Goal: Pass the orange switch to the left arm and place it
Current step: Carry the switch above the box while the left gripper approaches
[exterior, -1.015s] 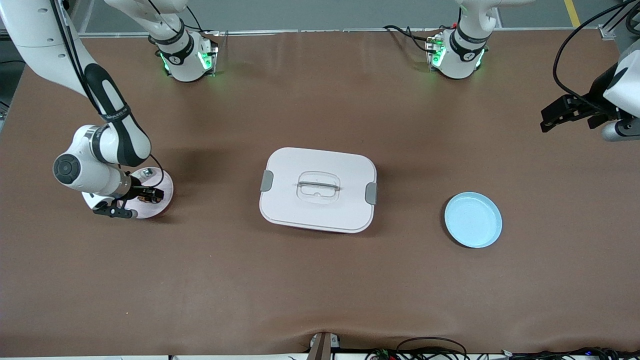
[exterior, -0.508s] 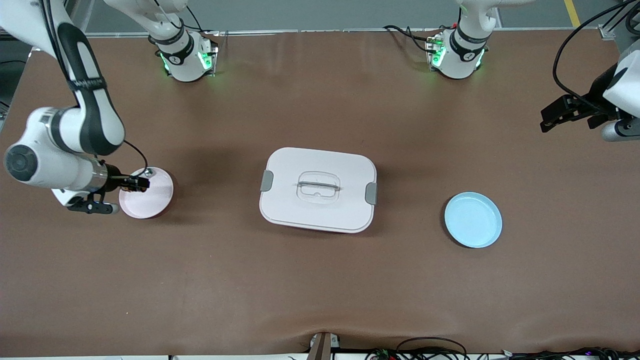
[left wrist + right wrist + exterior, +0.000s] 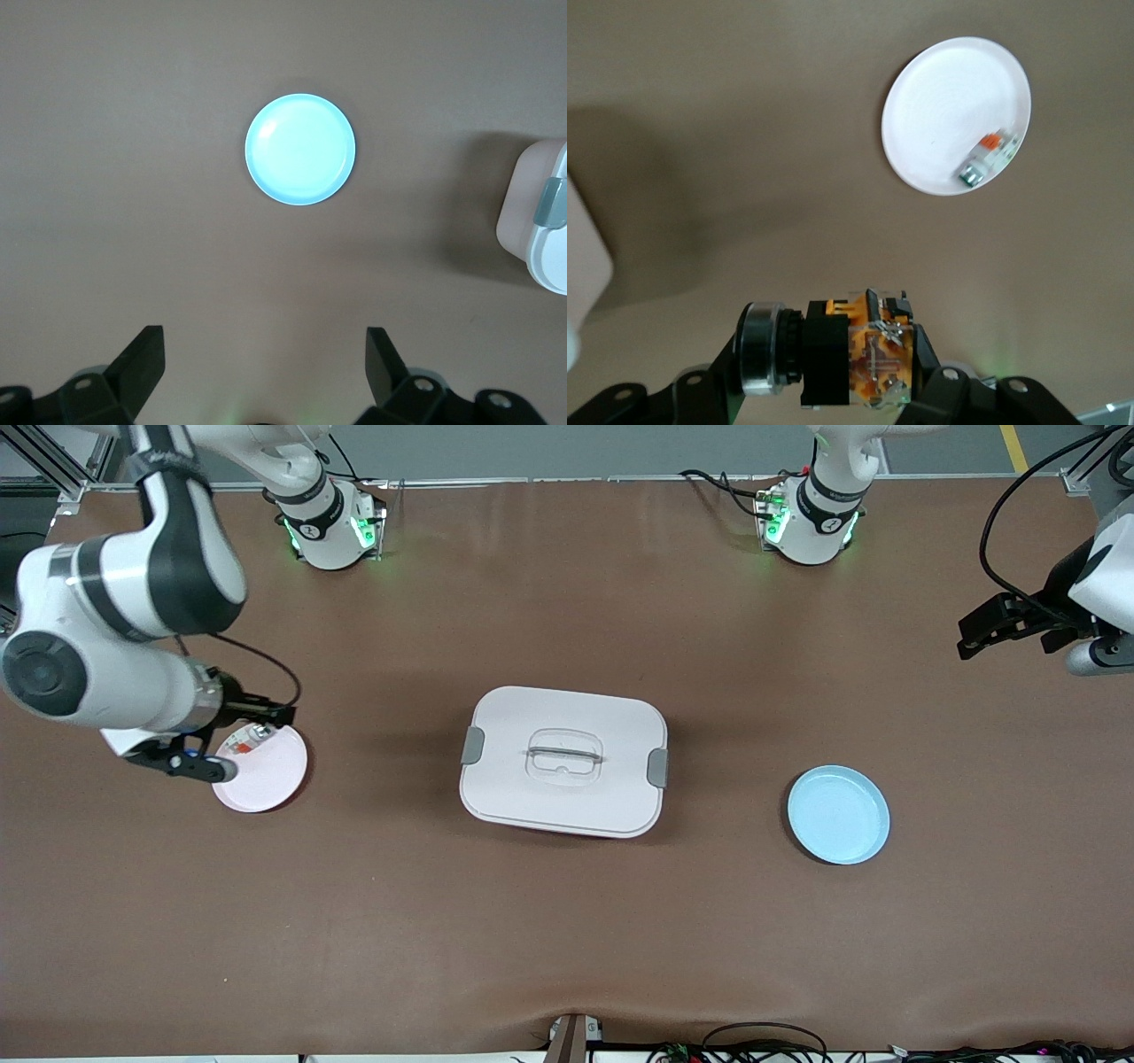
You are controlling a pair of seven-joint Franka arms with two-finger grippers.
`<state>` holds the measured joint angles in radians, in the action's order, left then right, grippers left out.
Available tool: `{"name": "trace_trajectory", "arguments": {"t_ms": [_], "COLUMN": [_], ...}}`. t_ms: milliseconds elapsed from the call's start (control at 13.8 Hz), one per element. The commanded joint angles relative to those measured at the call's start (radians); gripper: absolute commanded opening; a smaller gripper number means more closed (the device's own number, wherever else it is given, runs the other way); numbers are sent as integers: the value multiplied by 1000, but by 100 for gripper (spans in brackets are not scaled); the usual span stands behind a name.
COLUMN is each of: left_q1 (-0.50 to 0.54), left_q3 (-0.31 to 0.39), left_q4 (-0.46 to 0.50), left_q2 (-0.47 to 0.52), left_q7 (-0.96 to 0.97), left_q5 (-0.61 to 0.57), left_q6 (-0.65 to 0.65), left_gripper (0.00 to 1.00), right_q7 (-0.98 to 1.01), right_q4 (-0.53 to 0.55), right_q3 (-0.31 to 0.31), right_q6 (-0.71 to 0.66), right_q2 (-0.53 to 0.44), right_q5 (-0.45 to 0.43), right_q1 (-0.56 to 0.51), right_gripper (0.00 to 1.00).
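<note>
Across the middle of the brown table (image 3: 567,939) sits the box (image 3: 563,760), lid on. Toward the left arm's end, the blue plate (image 3: 838,814) lies bare, and the left gripper (image 3: 264,372) waits high above it, fingers spread wide. At the right arm's end, the right gripper (image 3: 266,717) is up over the pink plate (image 3: 266,775), clamped on the orange switch (image 3: 859,350). A small silvery part (image 3: 983,161) lies on that plate.

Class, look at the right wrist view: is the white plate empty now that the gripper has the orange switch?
No: a small silvery part with a red bit lies on the white plate, near its rim.
</note>
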<state>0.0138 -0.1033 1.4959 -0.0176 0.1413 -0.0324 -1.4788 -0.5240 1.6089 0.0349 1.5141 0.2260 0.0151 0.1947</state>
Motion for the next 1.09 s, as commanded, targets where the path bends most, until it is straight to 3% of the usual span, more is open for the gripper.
{"name": "trace_trajectory", "arguments": {"t_ms": [0,435,870,1015], "left_q1": [3,2,-8,-6], "left_q3": [-4,-7,-21,-26], "left_q4": [-11,-9,7,24], "left_q2": [1,1,1,5], "left_q7": [-19,-16,-5,1], "left_q5": [-6,-1,72,155], "left_q6": [9,9,-8,-21], "left_gripper": [100,100,100,100], "right_q7": [-212,-666,-931,-1004], "right_q4": [-70,-165,-233,-233], "right_q3": [-7,-7,-7,-7], "right_q6": [-41,-14,200,288], "right_q2": [16,41,44,59], "right_q5": [-3,216,492,558], "right_q1": [115,337,391,411], "right_gripper": [17,17,17,17]}}
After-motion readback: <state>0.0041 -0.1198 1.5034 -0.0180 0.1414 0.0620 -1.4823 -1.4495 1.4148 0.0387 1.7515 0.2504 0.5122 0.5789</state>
